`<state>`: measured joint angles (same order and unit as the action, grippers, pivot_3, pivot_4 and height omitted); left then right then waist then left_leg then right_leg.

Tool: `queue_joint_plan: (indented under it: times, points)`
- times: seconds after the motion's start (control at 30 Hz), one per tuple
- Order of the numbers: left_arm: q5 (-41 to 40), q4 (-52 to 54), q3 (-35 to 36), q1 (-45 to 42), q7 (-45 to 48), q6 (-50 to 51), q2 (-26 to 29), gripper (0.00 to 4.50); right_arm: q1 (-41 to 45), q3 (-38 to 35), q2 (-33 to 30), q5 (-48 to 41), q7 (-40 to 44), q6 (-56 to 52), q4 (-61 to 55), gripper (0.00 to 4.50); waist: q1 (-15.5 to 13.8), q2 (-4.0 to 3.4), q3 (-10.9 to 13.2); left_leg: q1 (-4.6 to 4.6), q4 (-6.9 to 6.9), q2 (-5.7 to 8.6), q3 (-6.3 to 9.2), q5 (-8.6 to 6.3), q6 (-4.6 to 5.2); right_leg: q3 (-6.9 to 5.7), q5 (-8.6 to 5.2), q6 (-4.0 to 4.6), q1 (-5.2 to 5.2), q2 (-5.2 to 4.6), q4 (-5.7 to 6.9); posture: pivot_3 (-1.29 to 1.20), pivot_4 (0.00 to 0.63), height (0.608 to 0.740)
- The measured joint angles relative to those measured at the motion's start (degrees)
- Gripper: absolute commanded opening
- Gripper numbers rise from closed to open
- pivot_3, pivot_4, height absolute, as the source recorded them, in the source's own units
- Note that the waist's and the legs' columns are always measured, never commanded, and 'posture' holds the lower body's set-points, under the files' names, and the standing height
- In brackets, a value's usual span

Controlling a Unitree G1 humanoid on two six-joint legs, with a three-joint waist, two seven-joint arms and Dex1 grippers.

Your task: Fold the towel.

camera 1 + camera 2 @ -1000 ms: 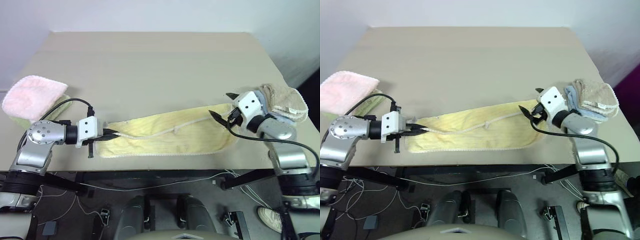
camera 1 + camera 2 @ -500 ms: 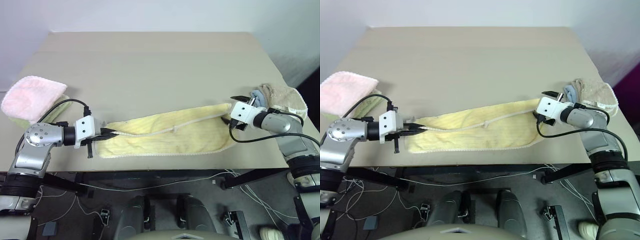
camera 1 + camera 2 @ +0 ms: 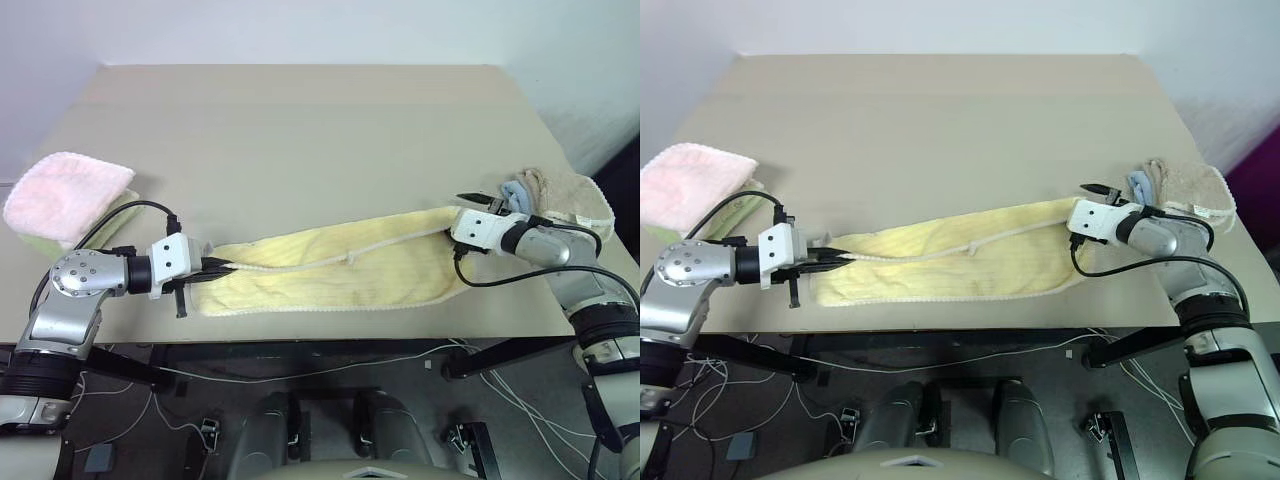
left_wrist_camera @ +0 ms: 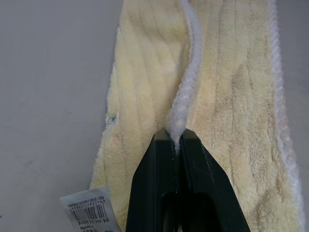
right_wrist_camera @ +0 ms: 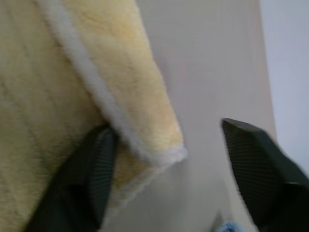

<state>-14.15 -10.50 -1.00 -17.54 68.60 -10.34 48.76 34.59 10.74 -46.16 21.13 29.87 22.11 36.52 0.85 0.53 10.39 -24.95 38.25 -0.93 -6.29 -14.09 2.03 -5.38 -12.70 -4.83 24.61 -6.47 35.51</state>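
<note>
The pale yellow towel (image 3: pixel 340 268) lies stretched long across the front of the table (image 3: pixel 300 130). Its small white label (image 4: pixel 91 211) sits at the left end. My left gripper (image 3: pixel 230 266) is low at that end, shut on the towel's whitish edging (image 4: pixel 186 92). My right gripper (image 3: pixel 458 222) is at the towel's right end, open. In the right wrist view the right corner of the towel (image 5: pixel 159 140) lies between the jaws. One finger (image 5: pixel 91 179) touches the cloth, the other finger (image 5: pixel 260 169) stands clear over bare table.
A fluffy pink towel (image 3: pixel 62 192) rests on a greenish cloth (image 3: pixel 40 242) at the table's left edge. A beige towel (image 3: pixel 570 195) and a blue-grey cloth (image 3: pixel 513 189) lie at the right edge, just behind my right gripper. The table's front edge runs close below the towel.
My right gripper has dropped and rolled from above the towel's right end down onto its corner, jaws now either side of it. The left gripper has kept its hold and place.
</note>
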Motion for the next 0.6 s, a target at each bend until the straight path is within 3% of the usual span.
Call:
queue_joint_plan:
  times: [0.23, 0.43, 0.6]
  points:
    - [0.0, 0.1, 0.0, 0.5, -0.1, 0.1, 0.0, 0.00, -0.5, 0.1, 0.0, 0.0, 0.8, 0.1, 0.0, 0.06, 0.0, 0.00, 0.0, 0.00, 0.00, 0.00, -0.01, 0.00, 0.00, 0.00, 0.00, 0.00, 0.00, 0.00, 0.00, 0.00, 0.150, 0.740]
    - [-0.1, 0.1, 0.1, 0.8, -0.6, 0.2, -0.2, 0.00, -0.6, 0.1, 0.0, 0.3, 0.6, 0.4, 0.0, 0.02, 0.0, 0.00, 0.0, 0.00, 0.00, 0.00, -0.01, 0.00, 0.00, 0.01, 0.00, 0.00, 0.00, 0.00, 0.00, 0.00, 0.150, 0.740]
    - [-1.4, -1.0, 2.7, -1.0, -4.8, 0.8, -4.0, 0.00, -0.4, -0.1, 0.0, 0.1, 0.1, 0.4, -0.2, 0.02, -0.1, 0.00, 0.0, 0.00, 0.01, 0.00, 0.01, 0.00, 0.00, 0.01, 0.00, 0.00, -0.02, -0.01, 0.02, 0.00, 0.150, 0.740]
